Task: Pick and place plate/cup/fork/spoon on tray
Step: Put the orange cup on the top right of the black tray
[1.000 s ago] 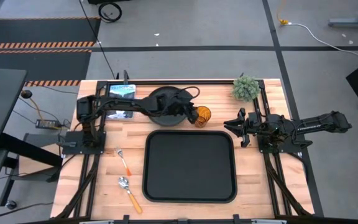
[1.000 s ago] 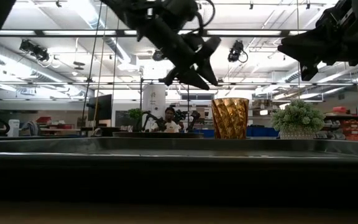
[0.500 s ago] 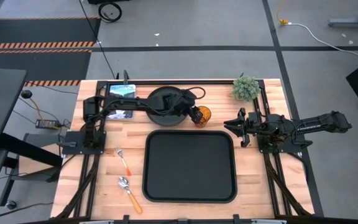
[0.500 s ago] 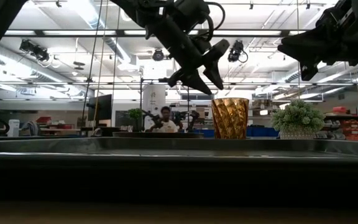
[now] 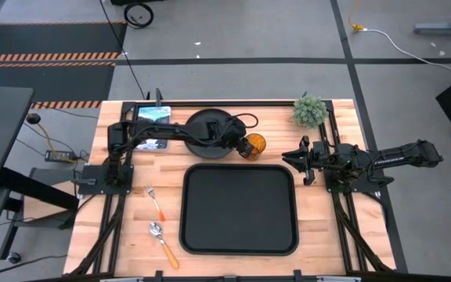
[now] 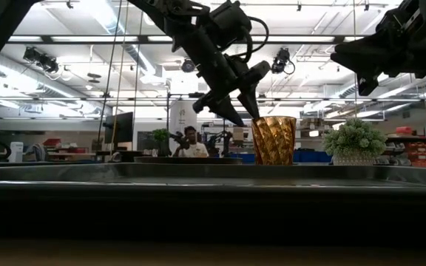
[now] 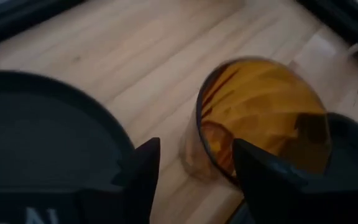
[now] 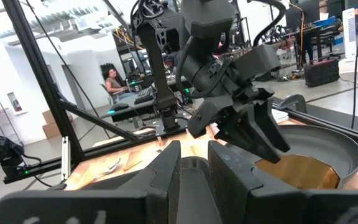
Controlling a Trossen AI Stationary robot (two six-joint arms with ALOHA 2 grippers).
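The amber cup (image 5: 255,146) stands upright on its base on the wooden table, just right of the round black plate (image 5: 208,133). My left gripper (image 5: 243,145) reaches over the plate to the cup, open. In the left wrist view (image 7: 196,149) one finger is over the cup's mouth (image 7: 260,118) and one is outside its wall. In the low view the fingertips (image 6: 256,116) are at the cup's rim (image 6: 274,118). The black tray (image 5: 239,207) lies in the middle. The fork (image 5: 156,202) and the spoon (image 5: 163,243) lie left of it. My right gripper (image 5: 290,159) hangs right of the tray, open by a narrow gap (image 8: 194,149).
A small potted plant (image 5: 310,110) stands at the far right corner. A flat device (image 5: 153,117) lies at the far left, beside the plate. The arms' frames run along both table sides. A person (image 6: 191,144) sits in the room beyond the table.
My left gripper has gone down to the cup's rim, its fingers staying open and pointing down. The cup, the plate and my right arm have kept still.
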